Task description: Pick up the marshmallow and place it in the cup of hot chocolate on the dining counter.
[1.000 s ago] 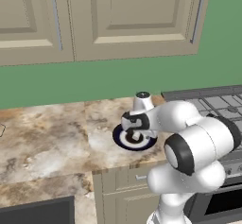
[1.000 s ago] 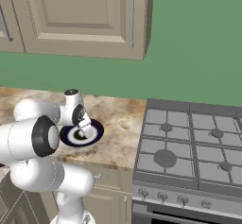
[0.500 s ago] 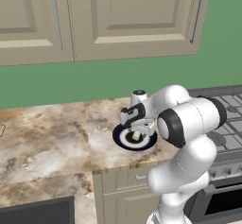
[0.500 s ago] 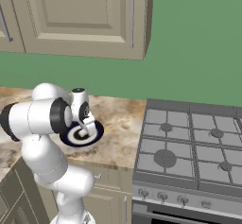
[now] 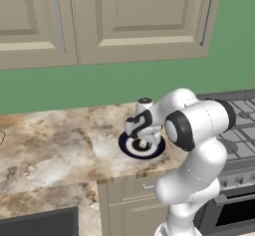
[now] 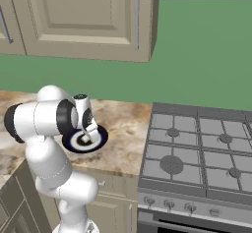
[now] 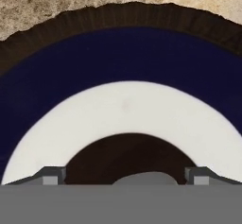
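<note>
Mottled tan stone counter on the left, and on it sits the plate, dark blue with white rings, our landmark for everything here. Moving right, the gripper is right down over the plate's centre now; a second ago the hand was already low over it, with the elbow low and forward, and since then the elbow has swung up. In the hand view the plate's blue band and white ring sweep across, and a pale grey-white lump, the marshmallow, sits at the dark centre between the two finger tips. The jaws stand wide, one tip either side of the lump, gripping nothing that can be made out. In the right base view the gripper is low over the plate, and right of the plate lies the gas hob.
</note>
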Controlling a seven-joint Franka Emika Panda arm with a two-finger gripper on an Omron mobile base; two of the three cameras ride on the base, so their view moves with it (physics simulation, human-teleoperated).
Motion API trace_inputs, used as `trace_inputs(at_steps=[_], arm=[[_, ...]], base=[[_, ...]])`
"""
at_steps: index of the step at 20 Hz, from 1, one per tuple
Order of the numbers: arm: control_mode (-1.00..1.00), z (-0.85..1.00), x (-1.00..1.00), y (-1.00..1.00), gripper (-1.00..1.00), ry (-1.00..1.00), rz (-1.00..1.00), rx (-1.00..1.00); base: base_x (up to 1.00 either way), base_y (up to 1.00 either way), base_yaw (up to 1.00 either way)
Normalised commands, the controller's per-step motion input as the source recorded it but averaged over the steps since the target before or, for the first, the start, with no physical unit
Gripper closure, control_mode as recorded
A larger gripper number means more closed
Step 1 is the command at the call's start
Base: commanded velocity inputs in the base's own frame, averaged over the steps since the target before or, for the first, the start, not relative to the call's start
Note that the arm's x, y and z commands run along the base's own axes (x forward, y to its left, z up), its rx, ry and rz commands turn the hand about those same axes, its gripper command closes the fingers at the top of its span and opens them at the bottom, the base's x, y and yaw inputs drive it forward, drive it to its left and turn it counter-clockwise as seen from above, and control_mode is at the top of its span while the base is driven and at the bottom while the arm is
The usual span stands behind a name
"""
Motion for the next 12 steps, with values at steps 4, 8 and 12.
trace_inputs(at_steps=[4, 8, 12], arm=[[-1.00, -0.49, -0.08, 0.05, 1.00, -0.02, -0.01, 0.04], [-1.00, -0.45, -0.50, 0.00, 1.00, 0.00, 0.00, 0.05], [-1.00, -0.16, -0.38, 0.00, 1.00, 0.00, 0.00, 0.00]], base=[[0.00, 0.00, 0.00], [0.00, 0.00, 0.00], [0.00, 0.00, 0.00]])
